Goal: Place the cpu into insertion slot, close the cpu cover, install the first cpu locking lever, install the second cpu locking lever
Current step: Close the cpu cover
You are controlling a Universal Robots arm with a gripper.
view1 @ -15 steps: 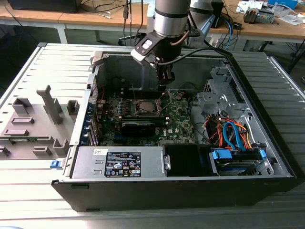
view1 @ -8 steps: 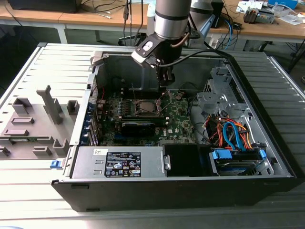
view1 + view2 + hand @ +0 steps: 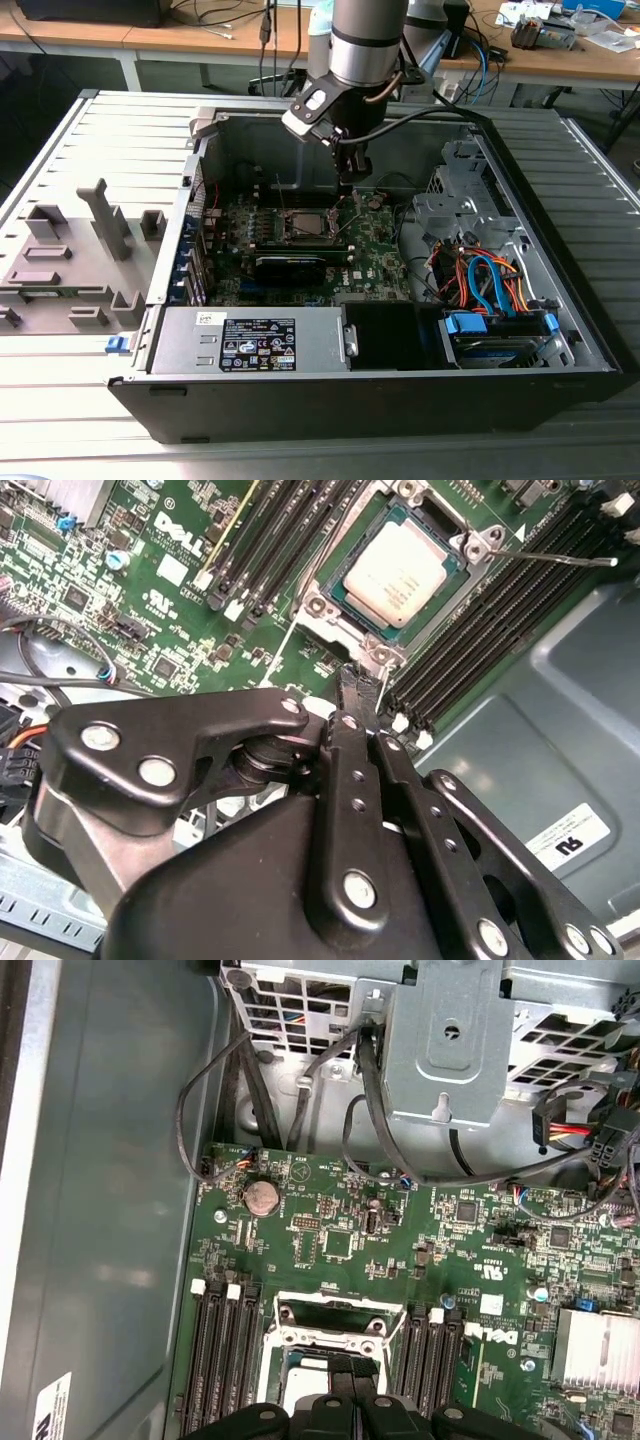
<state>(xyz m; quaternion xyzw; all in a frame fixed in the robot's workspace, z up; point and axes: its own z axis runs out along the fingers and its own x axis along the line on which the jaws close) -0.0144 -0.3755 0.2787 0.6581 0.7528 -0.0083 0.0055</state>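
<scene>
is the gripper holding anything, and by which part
Nothing visibly held: the gripper is shut, its tip at the edge of the insertion slot, where the cpu lies.

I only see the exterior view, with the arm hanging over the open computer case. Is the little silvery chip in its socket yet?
Observer: Yes. In the second wrist view the cpu lies flat in the insertion slot, silvery top up.
Visitor: And the claw, is it holding anything?
Observer: The gripper is shut, with its tips right by a corner of the slot's rim. I cannot tell whether they pinch anything.
Visitor: Anything sticking out around the socket?
Observer: A thin metal lever juts from another corner, across the black memory slots.
</scene>
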